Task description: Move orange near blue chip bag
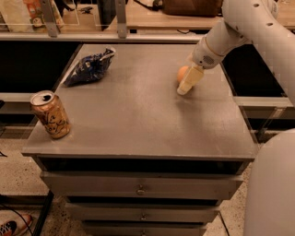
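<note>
The jaws are mostly open; whether they are closing, I cannot tell. The cream gripper (184, 87) sits just beside the round pale-orange fruit (182, 73); the crumpled dark-blue foil chip bag (88, 68) lies well apart.

Bench check, remote view. I see 1 drink can (50, 115), tan-gold with dark markings, standing at the front-left corner of the grey table (138, 124). Below the tabletop are stacked drawer fronts (92, 184); I count 3 small knobs, the upper knob (140, 189) centred. A wooden shelf (152, 18) runs behind the table and carries a brown bag (191, 6). A shoe (6, 227) lies on the speckled floor, bottom left. The gripper (184, 83) is low over the table's right rear.
</note>
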`<state>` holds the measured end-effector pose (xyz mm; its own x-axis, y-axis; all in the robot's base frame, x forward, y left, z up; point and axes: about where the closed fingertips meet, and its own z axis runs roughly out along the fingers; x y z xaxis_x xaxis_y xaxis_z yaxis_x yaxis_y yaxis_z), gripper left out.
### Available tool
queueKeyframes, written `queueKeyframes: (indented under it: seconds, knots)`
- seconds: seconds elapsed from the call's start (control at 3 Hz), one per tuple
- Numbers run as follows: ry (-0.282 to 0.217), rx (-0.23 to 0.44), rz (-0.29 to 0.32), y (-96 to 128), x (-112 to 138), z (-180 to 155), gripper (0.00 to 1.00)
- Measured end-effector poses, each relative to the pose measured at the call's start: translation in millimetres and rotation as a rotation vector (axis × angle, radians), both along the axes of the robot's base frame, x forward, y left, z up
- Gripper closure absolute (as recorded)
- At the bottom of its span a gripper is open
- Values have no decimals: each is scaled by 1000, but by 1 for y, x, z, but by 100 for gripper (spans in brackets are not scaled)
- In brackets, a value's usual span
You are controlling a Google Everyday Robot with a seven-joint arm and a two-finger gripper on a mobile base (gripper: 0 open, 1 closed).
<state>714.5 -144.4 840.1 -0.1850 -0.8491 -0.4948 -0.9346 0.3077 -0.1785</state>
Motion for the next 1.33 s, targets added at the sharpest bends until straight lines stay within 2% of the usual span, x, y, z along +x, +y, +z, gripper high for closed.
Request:
queueKeyframes:
  seconds: [1.0,1.33]
  knots:
    - [22,4,13,5,3,-11,87]
    - [24,4,14,6,3,-12,100]
